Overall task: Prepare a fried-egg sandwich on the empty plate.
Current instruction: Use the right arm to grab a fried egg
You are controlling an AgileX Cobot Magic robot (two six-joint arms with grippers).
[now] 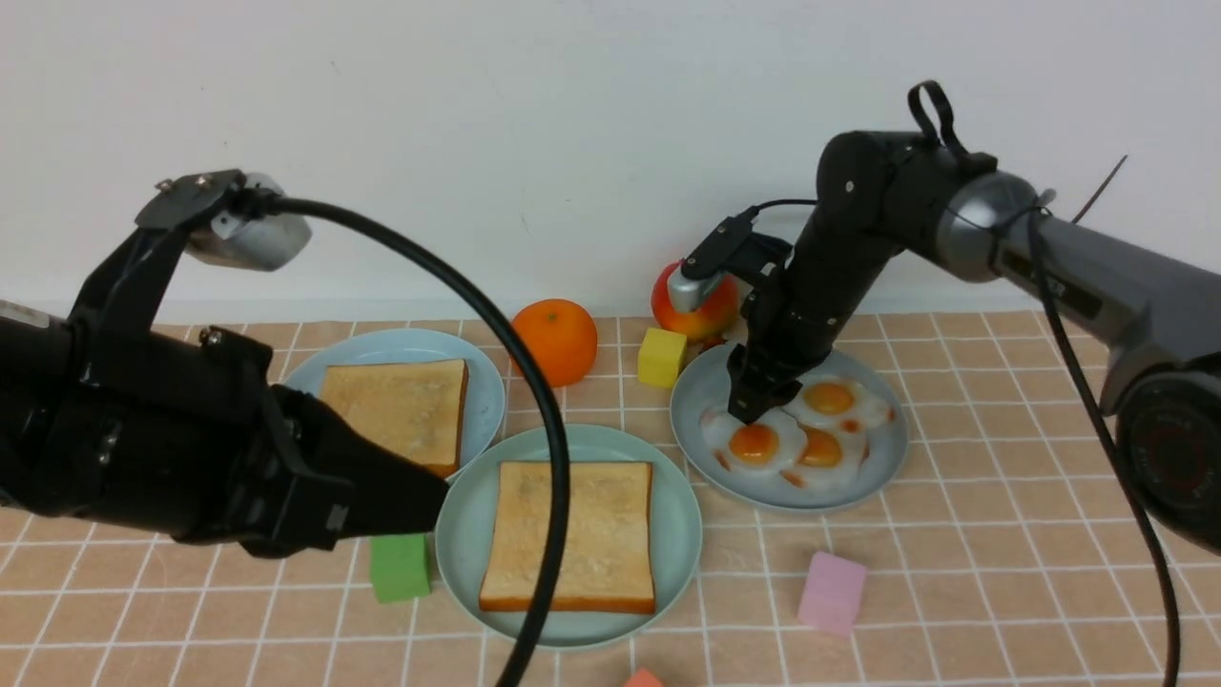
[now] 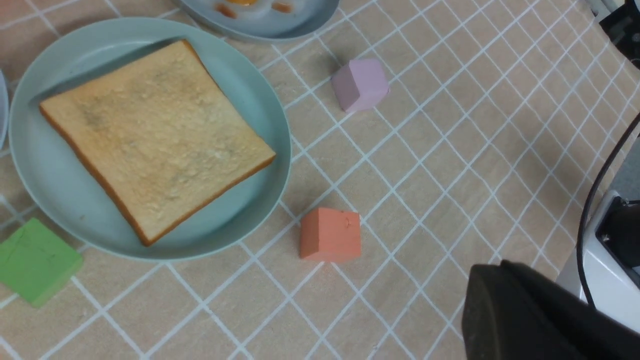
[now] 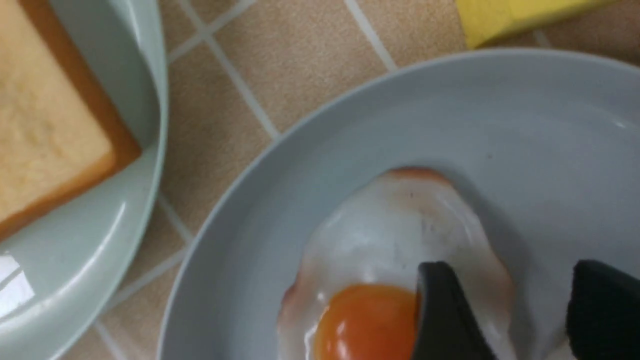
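The front camera is sitting on the robot's side of the table, looking forward and down toward the white wall, far enough back that it is taking in the green plate and everything around it. The left wrist camera is hanging well above the green plate, looking down on it and the toast lying on it, so it is sharing that plate, the green block beside it and the pink block with the front view. The right wrist camera is hovering very close over the grey plate just beside the green plate, catching only the green plate's rim and a toast corner.
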